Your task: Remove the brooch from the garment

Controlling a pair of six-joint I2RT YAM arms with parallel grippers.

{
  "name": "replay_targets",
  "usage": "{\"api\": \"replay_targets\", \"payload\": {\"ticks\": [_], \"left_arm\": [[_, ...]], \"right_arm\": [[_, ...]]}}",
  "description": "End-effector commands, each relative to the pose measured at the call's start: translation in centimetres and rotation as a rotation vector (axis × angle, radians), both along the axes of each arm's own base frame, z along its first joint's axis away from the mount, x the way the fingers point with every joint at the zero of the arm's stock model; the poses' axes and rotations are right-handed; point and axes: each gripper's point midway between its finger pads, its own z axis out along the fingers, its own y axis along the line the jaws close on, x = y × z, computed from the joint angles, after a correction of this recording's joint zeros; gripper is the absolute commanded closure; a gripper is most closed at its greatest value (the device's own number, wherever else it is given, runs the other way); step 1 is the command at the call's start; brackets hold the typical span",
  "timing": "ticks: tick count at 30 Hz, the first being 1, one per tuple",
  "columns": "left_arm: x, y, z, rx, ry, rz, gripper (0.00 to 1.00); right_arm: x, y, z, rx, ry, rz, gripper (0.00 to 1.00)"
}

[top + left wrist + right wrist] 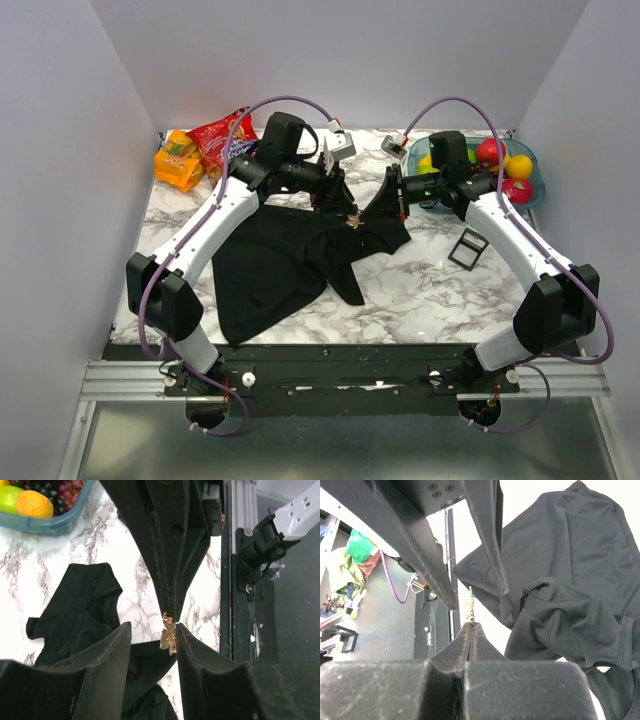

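One brooch (pixel 168 635), small and gold-toned, sits at the tip of the right hand (pixel 471 626), whose two fingers are pressed together on it. The left hand (pixel 152 632) is spread, its two fingers flanking the brooch; the brooch lies close against the right-side one. Just below lies the one garment (pixel 270 270), a black T-shirt rumpled on the marble counter (pixel 430 290); whether the brooch still catches the cloth cannot be told. Right of the shirt rests one small black square tray (pixel 467 248). At the far right stands one teal bowl (pixel 55 526) of fruit, and at the far left one red snack bag (pixel 215 135) beside an orange pack (pixel 178 162).
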Motion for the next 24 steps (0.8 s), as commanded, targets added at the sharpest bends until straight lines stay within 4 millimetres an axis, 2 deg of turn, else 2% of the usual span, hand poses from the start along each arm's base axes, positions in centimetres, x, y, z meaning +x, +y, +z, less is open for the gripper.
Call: {"api": "replay_targets", "payload": {"ticks": [1,7,12,14,15,16,17,19,20,22,24], "left_arm": [[0.0,0.1,2.2,-0.074,0.027,0.003,0.5],[0.0,0.3,1.6,-0.06,0.027,0.014,0.49],[1.3,0.9,1.5,-0.036,-0.003,0.085,0.48],[2.0,1.5,1.5,-0.025,-0.016,0.131,0.48],[2.7,2.0,1.2,-0.008,-0.022,0.171,0.47],[3.0,2.4,1.3,-0.004,-0.033,0.192,0.47],[3.1,2.7,0.9,0.004,-0.021,0.203,0.46],[3.1,3.5,0.6,-0.007,0.015,0.2,0.45],[3.1,3.8,-0.2,0.001,0.038,0.209,0.44],[3.4,4.4,-1.4,0.03,0.045,0.241,0.43],[3.5,5.0,-3.5,0.073,0.068,0.272,0.41]], "right_arm": [[-0.8,-0.1,0.3,0.004,0.004,0.008,1.0],[-0.6,-0.1,0.2,-0.002,-0.004,0.0,1.0],[0.1,-0.9,-0.7,-0.071,-0.041,-0.071,1.0],[1.9,-2.2,-2.0,-0.184,-0.133,-0.173,1.0],[1.9,-3.1,-2.5,-0.243,-0.156,-0.203,1.0],[3.3,-4.8,-3.6,-0.354,-0.257,-0.26,1.0],[3.7,-6.0,-4.3,-0.418,-0.296,-0.287,1.0],[3.6,-8.7,-6.4,-0.555,-0.394,-0.297,1.0],[4.2,-10.7,-7.6,-0.667,-0.423,-0.336,1.0],[3.4,-13.5,-10.5,-0.824,-0.417,-0.302,1.0],[3.3,-17.1,-12.6,-0.988,-0.387,-0.333,1.0]]}}
